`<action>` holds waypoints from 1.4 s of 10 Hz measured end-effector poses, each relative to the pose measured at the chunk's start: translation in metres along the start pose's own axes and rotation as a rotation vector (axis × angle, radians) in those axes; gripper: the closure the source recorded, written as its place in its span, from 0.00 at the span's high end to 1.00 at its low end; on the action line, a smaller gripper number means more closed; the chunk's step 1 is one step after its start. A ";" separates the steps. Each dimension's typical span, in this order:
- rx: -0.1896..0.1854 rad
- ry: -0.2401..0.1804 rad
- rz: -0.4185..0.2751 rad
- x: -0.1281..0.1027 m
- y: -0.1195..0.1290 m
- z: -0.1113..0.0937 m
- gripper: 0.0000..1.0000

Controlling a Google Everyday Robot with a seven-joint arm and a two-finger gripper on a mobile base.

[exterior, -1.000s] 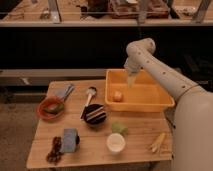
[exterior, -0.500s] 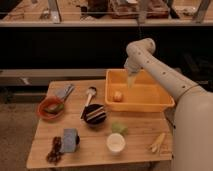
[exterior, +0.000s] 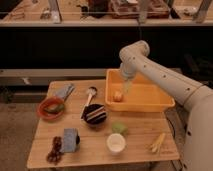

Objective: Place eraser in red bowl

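The eraser (exterior: 94,113), a block with dark and pale stripes, lies across the dark bowl (exterior: 95,120) at the middle of the wooden table. The red bowl (exterior: 51,108) stands at the table's left side with something green inside. My gripper (exterior: 126,88) hangs from the white arm over the yellow bin (exterior: 145,102), to the right of the eraser and well apart from it. It holds nothing that I can see.
An orange ball (exterior: 117,96) lies in the bin. A spoon (exterior: 90,95) and a grey object (exterior: 64,91) are at the back. A grey-blue block (exterior: 70,140), white cup (exterior: 116,143), green lump (exterior: 118,128) and yellow item (exterior: 157,142) sit at the front.
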 end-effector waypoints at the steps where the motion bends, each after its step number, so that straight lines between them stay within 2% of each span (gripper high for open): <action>1: -0.004 0.007 -0.027 -0.010 0.025 -0.009 0.80; 4: -0.027 -0.011 -0.127 -0.048 0.067 -0.028 0.80; 5: -0.043 -0.036 -0.172 -0.063 0.073 -0.032 0.80; 6: -0.051 -0.040 -0.206 -0.073 0.075 -0.033 0.80; 7: -0.080 -0.050 -0.254 -0.091 0.075 -0.032 0.80; 8: -0.108 -0.073 -0.285 -0.102 0.075 -0.026 0.80; 11: -0.189 -0.085 -0.341 -0.123 0.086 -0.001 0.80; 14: -0.229 -0.047 -0.357 -0.132 0.099 0.016 0.80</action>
